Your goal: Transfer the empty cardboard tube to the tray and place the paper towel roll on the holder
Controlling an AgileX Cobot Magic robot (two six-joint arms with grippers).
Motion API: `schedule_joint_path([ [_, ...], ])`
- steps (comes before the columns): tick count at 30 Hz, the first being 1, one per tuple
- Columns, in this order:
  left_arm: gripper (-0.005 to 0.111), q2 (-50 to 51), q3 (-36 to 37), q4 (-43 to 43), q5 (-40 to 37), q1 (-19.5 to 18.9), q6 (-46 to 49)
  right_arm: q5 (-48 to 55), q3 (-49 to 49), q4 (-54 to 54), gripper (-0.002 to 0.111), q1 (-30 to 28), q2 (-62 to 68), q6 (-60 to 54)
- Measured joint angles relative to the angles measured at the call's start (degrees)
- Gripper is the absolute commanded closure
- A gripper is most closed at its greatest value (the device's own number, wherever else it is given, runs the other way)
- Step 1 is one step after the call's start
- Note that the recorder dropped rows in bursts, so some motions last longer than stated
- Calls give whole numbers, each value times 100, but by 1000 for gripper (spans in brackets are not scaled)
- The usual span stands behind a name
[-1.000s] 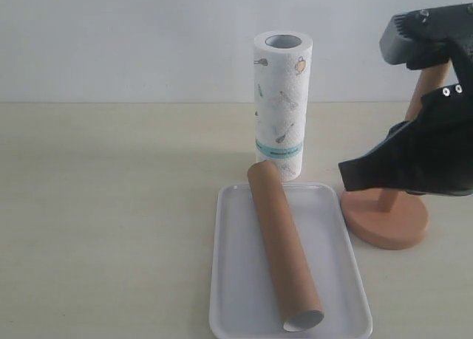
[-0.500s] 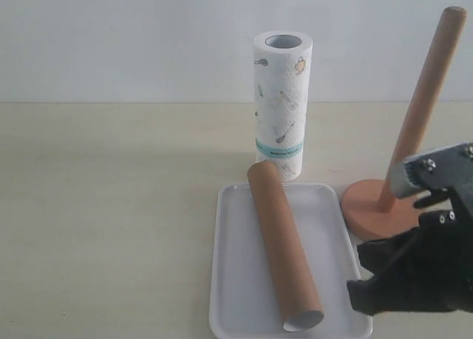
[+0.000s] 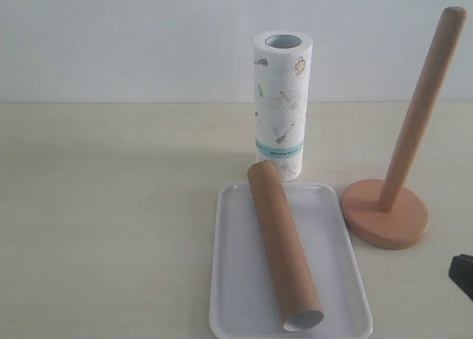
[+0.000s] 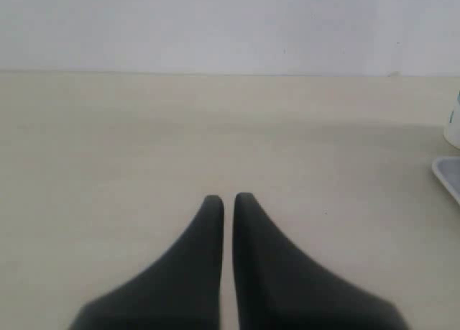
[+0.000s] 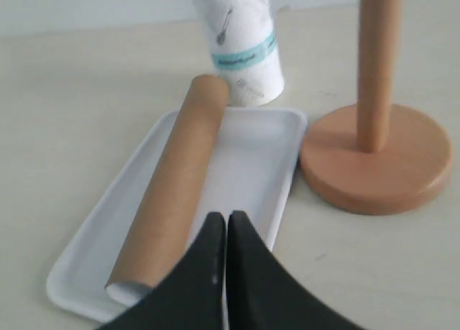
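Note:
The brown cardboard tube [image 3: 284,247] lies lengthwise in the white tray [image 3: 235,295], also seen as the tube [image 5: 172,186] in the tray [image 5: 251,157]. The printed paper towel roll [image 3: 281,103] stands upright on the table just behind the tray. The wooden holder [image 3: 392,206] stands bare to the tray's right, its dowel empty. My right gripper [image 5: 227,216] is shut and empty, hovering near the tray's edge; only a black corner of it [image 3: 463,272] shows at the exterior view's right edge. My left gripper [image 4: 228,198] is shut over bare table.
The beige table [image 3: 111,206] runs back to a pale wall. In the left wrist view, the tray's corner [image 4: 449,175] and the roll's edge [image 4: 453,125] show at one side.
The right arm has dropped from in front of the holder and pulled back out at the lower right, leaving the holder fully visible. Tube, tray and roll have not moved.

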State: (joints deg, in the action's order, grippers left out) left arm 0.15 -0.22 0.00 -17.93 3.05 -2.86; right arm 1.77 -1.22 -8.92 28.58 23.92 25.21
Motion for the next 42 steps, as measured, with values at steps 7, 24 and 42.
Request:
schedule_joint_path([
  [7, 103, 0, 0, 0, 0, 0, 0, 25, 93, 0, 108, -541, -1335, 40],
  [24, 103, 0, 0, 0, 0, 0, 0, 988, 122, 295, 108, -1513, -2357, 98],
  [42, 103, 0, 0, 0, 0, 0, 0, 1755, 126, 1727, 108, -1513, -2366, -2809],
])
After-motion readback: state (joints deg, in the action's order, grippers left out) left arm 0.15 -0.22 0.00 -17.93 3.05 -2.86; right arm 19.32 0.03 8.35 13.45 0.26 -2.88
